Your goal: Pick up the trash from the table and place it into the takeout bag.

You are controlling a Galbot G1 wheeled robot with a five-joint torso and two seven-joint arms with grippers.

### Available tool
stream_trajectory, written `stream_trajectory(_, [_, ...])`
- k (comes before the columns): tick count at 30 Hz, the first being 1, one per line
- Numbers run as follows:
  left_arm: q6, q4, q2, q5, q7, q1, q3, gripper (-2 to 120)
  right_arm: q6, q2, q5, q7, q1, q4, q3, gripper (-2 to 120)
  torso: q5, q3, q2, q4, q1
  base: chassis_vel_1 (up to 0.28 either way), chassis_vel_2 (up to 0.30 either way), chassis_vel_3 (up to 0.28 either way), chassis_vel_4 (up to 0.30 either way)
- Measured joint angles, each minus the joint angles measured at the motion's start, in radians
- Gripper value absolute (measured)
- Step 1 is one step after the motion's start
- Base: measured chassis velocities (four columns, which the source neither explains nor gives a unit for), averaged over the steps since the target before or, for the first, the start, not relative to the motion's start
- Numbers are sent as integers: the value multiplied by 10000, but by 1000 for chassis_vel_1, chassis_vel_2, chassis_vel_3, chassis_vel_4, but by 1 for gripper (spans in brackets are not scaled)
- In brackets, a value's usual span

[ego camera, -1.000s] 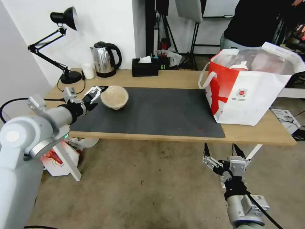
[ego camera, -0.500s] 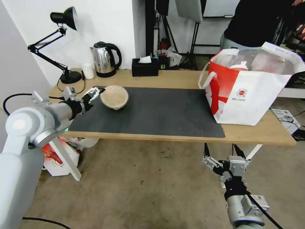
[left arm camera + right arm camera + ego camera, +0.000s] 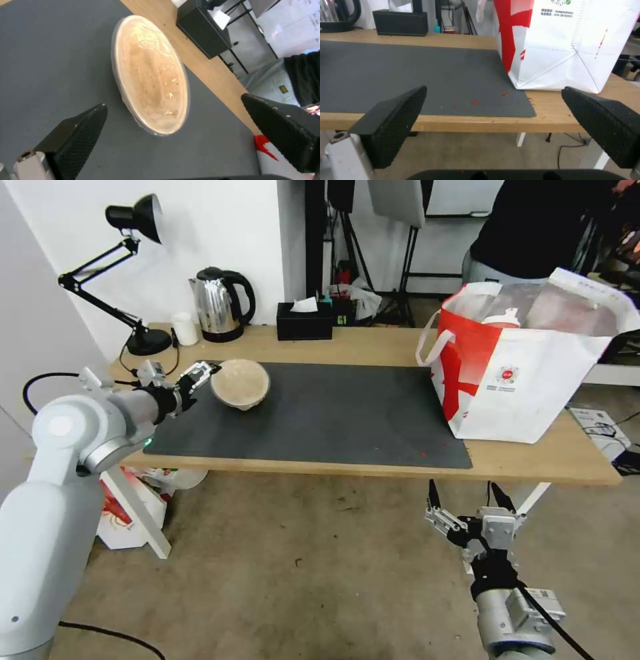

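Trash still on the long light-wood table [image 3: 373,347] is a single clear plastic bowl with a glossy tan top, sitting at the left end of the big dark grey rectangular mat [image 3: 320,413], left of centre in the head view. The left pincer [image 3: 203,371] is level with the bowl's left rim, its black fingers spread wide. In the left wrist view the bowl [image 3: 150,75] lies ahead of the two textured black fingertips [image 3: 83,130], between their lines but beyond their tips, so nothing is gripped; whether a tip touches the rim cannot be told.

At the right end of the table stands the large boxy white takeout bag with a red side panel [image 3: 527,367], its white loop handle hanging over the red side and a small red logo on the white face. A red cup with a white lid [image 3: 501,320] pokes up inside the bag near its left wall, against the silvery lining. The bag's lower corner rests partly on the mat and partly on bare wood, as the right wrist view shows [image 3: 566,50].

The right pincer [image 3: 470,500] is out in front of the table's front edge in the lower right of the head view, fingers wide apart and holding nothing.
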State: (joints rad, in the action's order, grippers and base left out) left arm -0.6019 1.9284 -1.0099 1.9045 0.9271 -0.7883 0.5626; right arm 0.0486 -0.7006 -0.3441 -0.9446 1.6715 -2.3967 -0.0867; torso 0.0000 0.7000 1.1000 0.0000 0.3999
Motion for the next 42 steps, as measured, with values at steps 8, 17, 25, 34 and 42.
stream_trajectory(8, [-118,-637,-130,-335,-2,506,-375,100,0,0,0,0,0,0,0,100,0,0,0,0,0,0,0,0,0])
stream_trajectory(17, [-280,-1348,-269,-670,6,1025,-748,100,0,0,0,0,0,0,0,100,1,0,0,0,0,0,0,0,0])
stream_trajectory(25, [-321,-2067,-370,-987,51,1481,-1208,100,0,0,0,0,0,0,0,100,0,0,0,0,0,0,0,0,0])
stream_trajectory(34, [-374,-2938,-512,-1293,-9,1990,-1758,100,0,0,0,0,1,0,0,100,0,0,0,1,1,0,0,0,0])
stream_trajectory(42, [-391,-3342,-840,-1558,-84,2257,-2125,100,0,0,0,0,0,0,0,100,0,-1,0,0,0,0,0,0,0])
